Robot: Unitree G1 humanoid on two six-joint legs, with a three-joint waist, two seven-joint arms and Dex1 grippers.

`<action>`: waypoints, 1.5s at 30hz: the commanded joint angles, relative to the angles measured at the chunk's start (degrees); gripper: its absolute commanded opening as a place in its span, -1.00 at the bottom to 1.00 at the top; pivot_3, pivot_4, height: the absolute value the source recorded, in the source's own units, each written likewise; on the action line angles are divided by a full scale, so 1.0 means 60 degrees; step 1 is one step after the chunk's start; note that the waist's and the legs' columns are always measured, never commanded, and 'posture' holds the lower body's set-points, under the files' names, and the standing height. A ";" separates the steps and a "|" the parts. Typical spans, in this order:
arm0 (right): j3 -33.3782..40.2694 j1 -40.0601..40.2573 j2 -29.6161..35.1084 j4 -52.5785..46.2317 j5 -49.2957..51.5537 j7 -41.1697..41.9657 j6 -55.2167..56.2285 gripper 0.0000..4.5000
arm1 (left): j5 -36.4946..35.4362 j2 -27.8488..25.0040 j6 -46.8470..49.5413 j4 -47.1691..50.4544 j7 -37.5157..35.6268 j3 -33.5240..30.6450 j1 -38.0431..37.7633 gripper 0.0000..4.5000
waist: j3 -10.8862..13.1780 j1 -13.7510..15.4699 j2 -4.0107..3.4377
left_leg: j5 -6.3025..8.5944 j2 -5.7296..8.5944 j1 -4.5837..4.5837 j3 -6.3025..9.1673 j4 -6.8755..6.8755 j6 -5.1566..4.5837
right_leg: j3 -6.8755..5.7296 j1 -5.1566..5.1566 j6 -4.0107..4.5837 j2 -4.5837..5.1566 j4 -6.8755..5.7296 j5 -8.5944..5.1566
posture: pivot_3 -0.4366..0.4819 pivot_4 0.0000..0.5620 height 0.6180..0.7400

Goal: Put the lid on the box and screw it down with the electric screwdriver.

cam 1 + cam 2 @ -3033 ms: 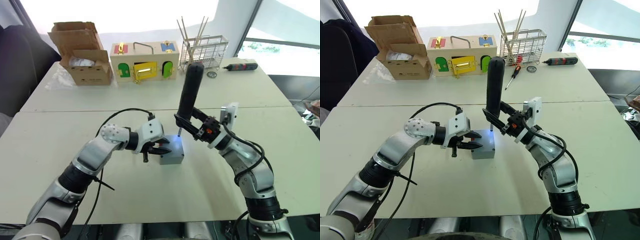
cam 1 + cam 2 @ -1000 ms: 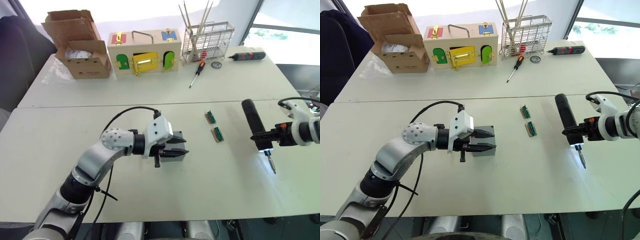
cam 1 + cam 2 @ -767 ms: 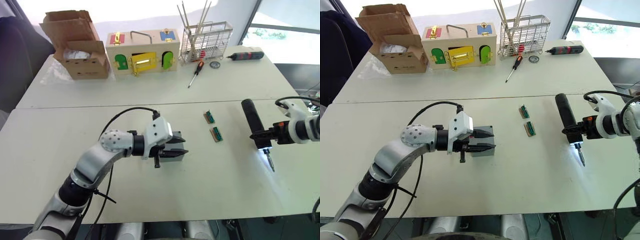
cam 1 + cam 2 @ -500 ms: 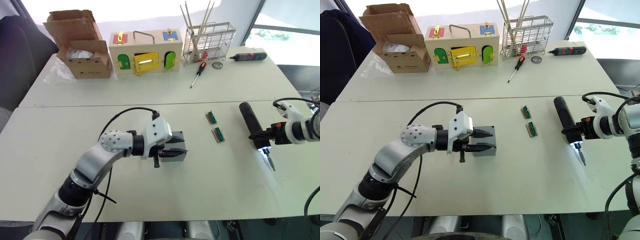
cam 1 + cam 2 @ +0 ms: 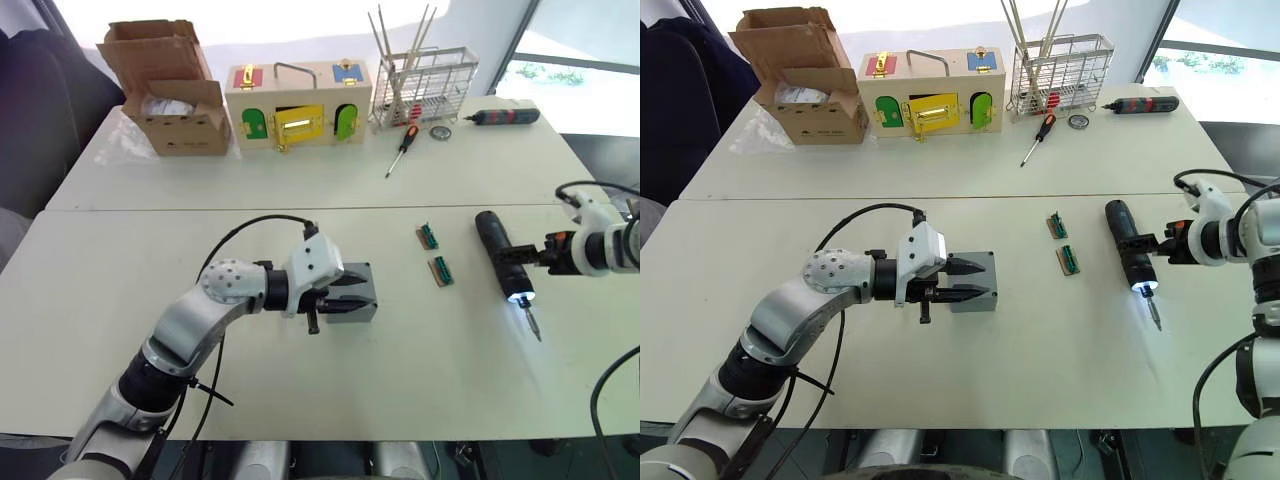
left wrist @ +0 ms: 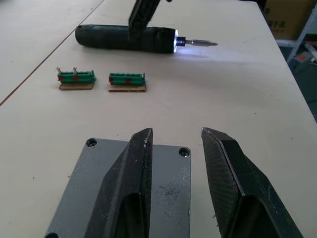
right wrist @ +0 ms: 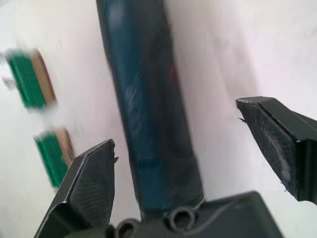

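The right gripper [image 5: 1160, 243] is now sitting open around the electric screwdriver [image 5: 1129, 252], which it has just laid flat on the counter [image 5: 940, 380], light on. The left gripper [image 5: 352, 299], open, is hovering over the lidded box [image 5: 362, 292], so screwing looks finished.

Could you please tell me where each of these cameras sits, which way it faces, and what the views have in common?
Left eye view: on the head, facing forward and down over the table; both arms show, the left tool at the grey box.
Right eye view: beside it, the same scene slightly offset.
Left wrist view: on the left wrist, looking along its open fingers over the lid.
Right wrist view: on the right wrist, looking along its open fingers at the electric screwdriver.
Shared: the screwdriver and the green parts appear in all.
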State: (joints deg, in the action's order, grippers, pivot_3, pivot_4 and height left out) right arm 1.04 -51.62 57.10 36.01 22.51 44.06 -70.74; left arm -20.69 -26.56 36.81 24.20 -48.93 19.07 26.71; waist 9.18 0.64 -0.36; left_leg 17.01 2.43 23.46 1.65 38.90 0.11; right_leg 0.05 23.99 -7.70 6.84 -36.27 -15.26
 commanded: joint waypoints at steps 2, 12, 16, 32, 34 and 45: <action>0.4775 -0.1344 -0.1116 -0.0610 0.1315 -0.2938 0.1159 0.99 | -0.0587 0.0203 0.0252 0.0115 0.0505 -0.1160 0.0163 -0.32 | 0.0000 -0.0007 0.0001 | 0.0000 -0.0004 0.0001 0.0002 -0.0005 0.0002 | -0.0001 0.0004 -0.0001 -0.0001 -0.0001 0.0000 | -0.05 -0.47 0.84; 0.3678 0.3106 -0.2214 -0.8270 0.3540 -0.1047 0.0434 0.99 | -0.0564 -0.1355 0.0854 -0.0438 0.0455 -0.2253 0.0114 -0.32 | -0.0004 -0.0022 0.0015 | 0.0007 0.0004 0.0001 0.0032 0.0017 -0.0009 | -0.0021 -0.0029 -0.0010 -0.0002 -0.0003 0.0005 | -0.05 -0.47 0.84; 0.2880 0.4510 -0.1850 -0.9237 0.3376 -0.0206 0.1318 0.99 | -0.0452 -0.2067 0.0740 -0.0470 -0.0039 -0.1956 -0.0242 -0.32 | -0.0004 -0.0005 0.0017 | 0.0013 0.0007 -0.0003 0.0034 0.0027 -0.0019 | -0.0020 -0.0037 -0.0012 -0.0002 0.0001 0.0006 | -0.05 -0.47 0.84; -0.0285 0.6570 -0.1895 -1.0261 0.2052 0.0722 0.3453 0.99 | 0.1192 -0.1920 -0.0581 -0.1606 -0.0958 0.0288 -0.0083 -0.32 | 0.0000 0.0019 0.0028 | 0.0019 0.0006 -0.0017 0.0043 0.0037 -0.0030 | -0.0025 -0.0058 -0.0012 -0.0003 0.0009 0.0006 | -0.05 -0.47 0.84; -0.0390 0.6580 -0.2053 -1.0184 0.1967 0.0700 0.3634 0.99 | 0.1282 -0.1774 -0.0698 -0.1760 -0.1015 0.0348 0.0011 -0.32 | 0.0000 0.0016 0.0031 | 0.0019 0.0008 -0.0017 0.0043 0.0038 -0.0029 | -0.0025 -0.0060 -0.0012 -0.0001 0.0009 0.0006 | -0.05 -0.47 0.84; -0.1152 0.6764 -0.2665 -1.0920 0.2328 0.0833 0.3432 0.99 | 0.2129 -0.0282 -0.1767 -0.3602 -0.0950 0.0735 0.1230 -0.32 | -0.0002 0.0023 0.0039 | 0.0017 0.0012 -0.0018 0.0047 0.0043 -0.0027 | -0.0030 -0.0063 -0.0012 -0.0002 0.0006 0.0006 | -0.05 -0.47 0.84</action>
State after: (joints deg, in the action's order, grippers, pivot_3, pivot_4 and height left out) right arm -5.15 -10.98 42.37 -25.34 33.31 48.57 -49.84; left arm -8.41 -29.80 28.46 2.22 -54.76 22.78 32.48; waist 9.16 0.77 -0.12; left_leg 17.11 2.50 23.35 1.93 39.16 -0.05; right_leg -0.13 23.61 -7.77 6.83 -36.24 -15.22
